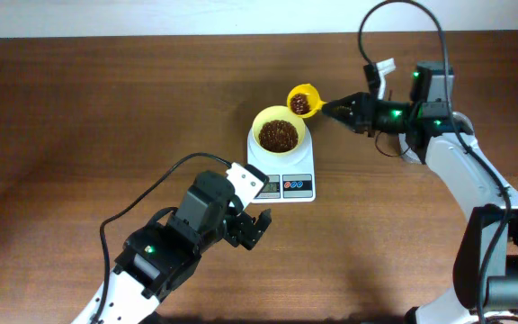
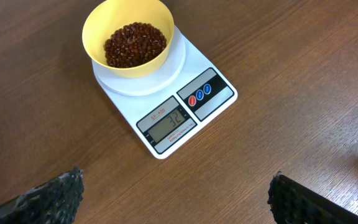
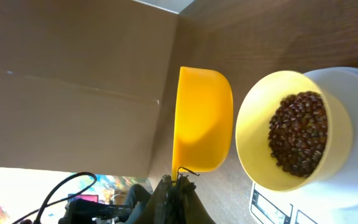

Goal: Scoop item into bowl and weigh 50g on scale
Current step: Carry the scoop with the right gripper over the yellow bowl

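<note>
The pale-yellow bowl point(image 1: 278, 131) stands on the white scale point(image 1: 290, 180) and holds a layer of dark red-brown beans point(image 1: 278, 135). In the left wrist view the bowl point(image 2: 128, 36) sits on the scale point(image 2: 166, 93), whose display reads 32. My right gripper point(image 1: 328, 109) is shut on the handle of a bright-yellow scoop point(image 1: 302, 100) with beans in it, held just right of and behind the bowl. The right wrist view shows the scoop point(image 3: 202, 118) beside the bowl point(image 3: 291, 130). My left gripper point(image 1: 252, 227) is open and empty, in front of the scale.
The brown wooden table point(image 1: 106, 108) stretches to the left. A black cable point(image 1: 403, 18) loops above the right arm. The clear container is partly hidden under the right arm.
</note>
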